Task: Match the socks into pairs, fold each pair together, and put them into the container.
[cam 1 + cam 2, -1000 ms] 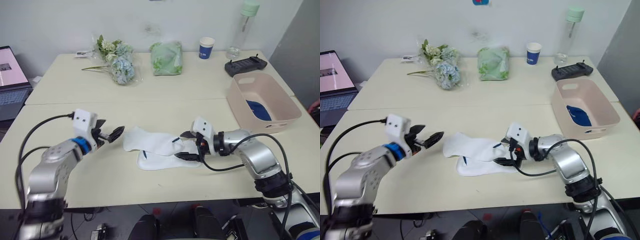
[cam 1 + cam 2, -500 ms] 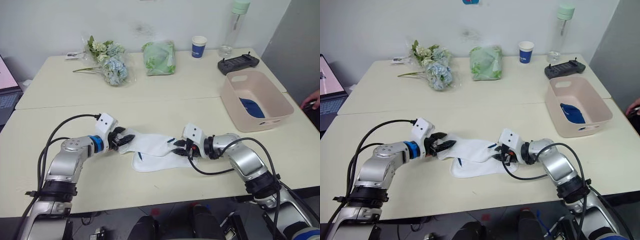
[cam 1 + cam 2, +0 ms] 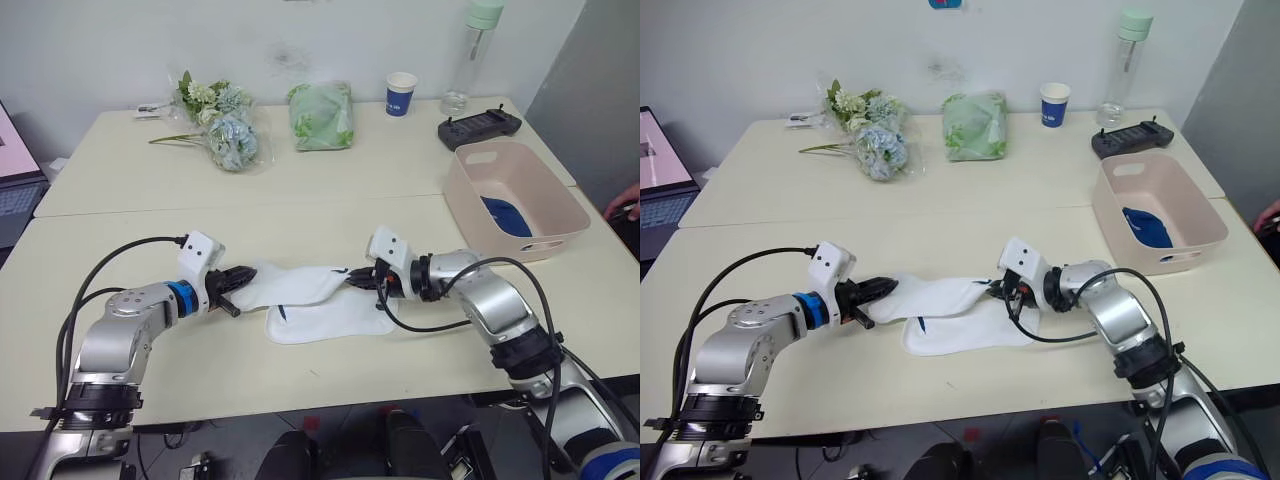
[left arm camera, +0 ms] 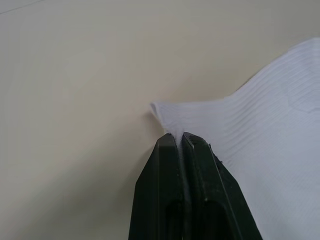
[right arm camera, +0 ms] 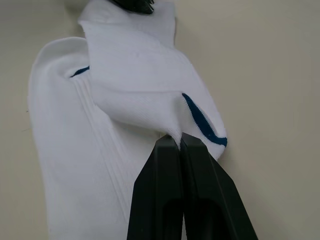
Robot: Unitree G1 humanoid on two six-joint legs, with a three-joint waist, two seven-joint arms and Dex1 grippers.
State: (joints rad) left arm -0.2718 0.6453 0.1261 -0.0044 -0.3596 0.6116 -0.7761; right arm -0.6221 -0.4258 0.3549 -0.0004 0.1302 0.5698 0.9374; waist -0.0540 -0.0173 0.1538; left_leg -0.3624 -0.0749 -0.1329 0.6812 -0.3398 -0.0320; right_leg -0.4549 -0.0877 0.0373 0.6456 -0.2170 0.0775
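Two white socks lie on the near table, one over the other. The upper white sock is pinched at both ends. My left gripper is shut on its left end, its black fingers clamping the fabric edge. My right gripper is shut on its right end by the blue-trimmed toe. The lower white sock rests flat beneath it. The pale pink container stands at the right with a dark blue sock inside.
On the far table are a flower bunch, a pale green bag, a blue-and-white paper cup, a water bottle and a black controller. A laptop sits far left. A person's hand shows at the right edge.
Both grippers have closed from open onto the ends of the upper white sock. The left arm reached right to the sock's left end; the camera view shifted.
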